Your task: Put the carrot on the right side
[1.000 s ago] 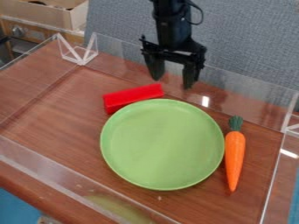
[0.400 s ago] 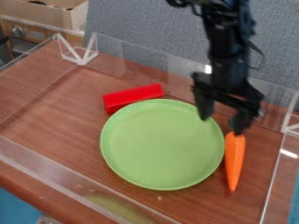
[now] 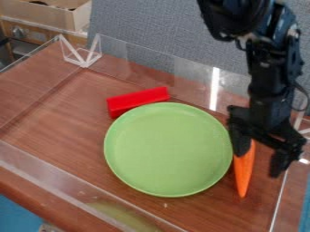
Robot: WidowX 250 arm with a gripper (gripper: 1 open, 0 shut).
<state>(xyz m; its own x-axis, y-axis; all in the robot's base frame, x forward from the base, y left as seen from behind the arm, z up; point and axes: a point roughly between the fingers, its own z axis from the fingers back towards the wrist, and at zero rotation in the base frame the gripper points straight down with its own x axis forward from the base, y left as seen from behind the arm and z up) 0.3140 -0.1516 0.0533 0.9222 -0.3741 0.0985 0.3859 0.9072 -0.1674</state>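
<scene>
Open Tool Hovers Over Carrot Beside Green Plate

My tool point(image 3: 263, 165) is spread wide, its fingers apart and nothing gripped between them. I have it low over the right part of the tabletop point(image 3: 72, 118), above the upper end of the carrot point(image 3: 244, 174). From this view my fingers cover the carrot's top, so I see only the orange body tapering down to its point below me. Whether I am touching it, I cannot tell.

The carrot lies just beside the rim of the green plate point(image 3: 168, 149), on the plate's right-hand side in the picture. The plate sits to the left of my tool in the view, flat and wide, with nothing on the part I can see. Farther to the left of my tool, past the plate's upper edge, the red block point(image 3: 138, 101) lies at a slant, close to the rim.

My dark arm point(image 3: 269, 45) comes down from the top of the view and slightly blurs at the tool. Well apart from my tool, at the upper left, I can make out a white bracket point(image 3: 80, 52) at the tabletop's corner and a wooden box point(image 3: 46, 14) beyond it. Behind my arm stands a grey wall point(image 3: 145, 34).
</scene>
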